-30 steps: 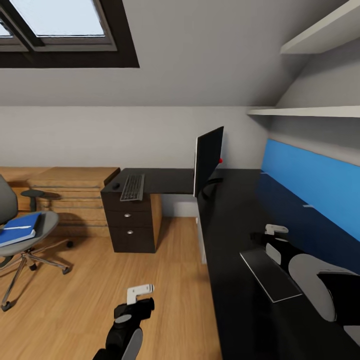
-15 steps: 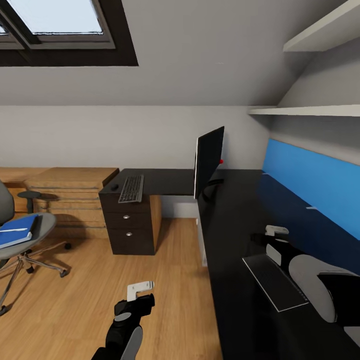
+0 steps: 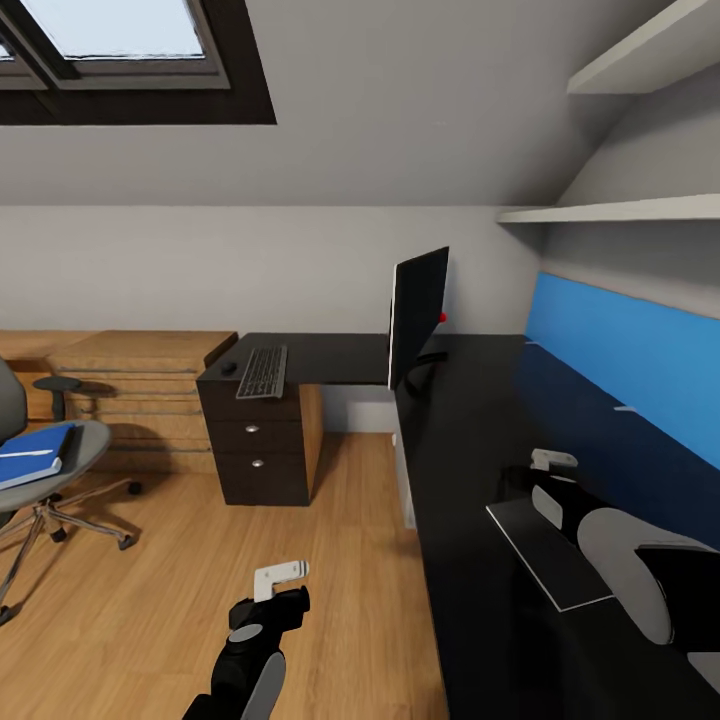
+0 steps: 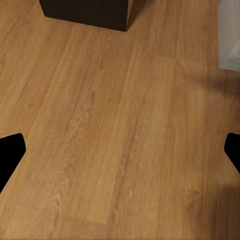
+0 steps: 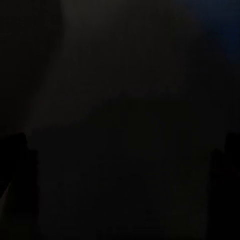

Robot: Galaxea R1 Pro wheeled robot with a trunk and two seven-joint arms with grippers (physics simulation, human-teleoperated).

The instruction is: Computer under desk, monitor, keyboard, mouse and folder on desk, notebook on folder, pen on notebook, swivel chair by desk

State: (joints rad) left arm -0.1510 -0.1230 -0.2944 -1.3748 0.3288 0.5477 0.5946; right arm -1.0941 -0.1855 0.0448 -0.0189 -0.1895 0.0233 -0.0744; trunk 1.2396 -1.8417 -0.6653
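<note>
The black desk (image 3: 470, 420) runs along the right wall and bends left at the far end. On it the monitor (image 3: 418, 315) stands edge-on, with the keyboard (image 3: 264, 371) and the small dark mouse (image 3: 229, 368) on the far left wing. A pale grey edge under the desk looks like the computer (image 3: 403, 480) (image 4: 229, 35). At the left, the swivel chair (image 3: 85, 445) carries the blue folder (image 3: 35, 452). My left gripper (image 3: 280, 578) (image 4: 120, 150) hangs open over bare floor. My right gripper (image 3: 548, 468) (image 5: 120, 150) hovers open just above the desk top, fingers apart and empty.
A dark flat rectangle with a pale edge (image 3: 550, 540) shows on the desk by my right gripper; I cannot tell what it is. Dark drawers (image 3: 258, 450) sit under the desk's left wing, and a light-wood cabinet (image 3: 140, 385) stands behind the chair. Shelves (image 3: 620, 212) hang above the blue back panel (image 3: 630, 355).
The whole view has shifted slightly, so the chair sits further left in the picture. Both arms hold their poses and no object has moved.
</note>
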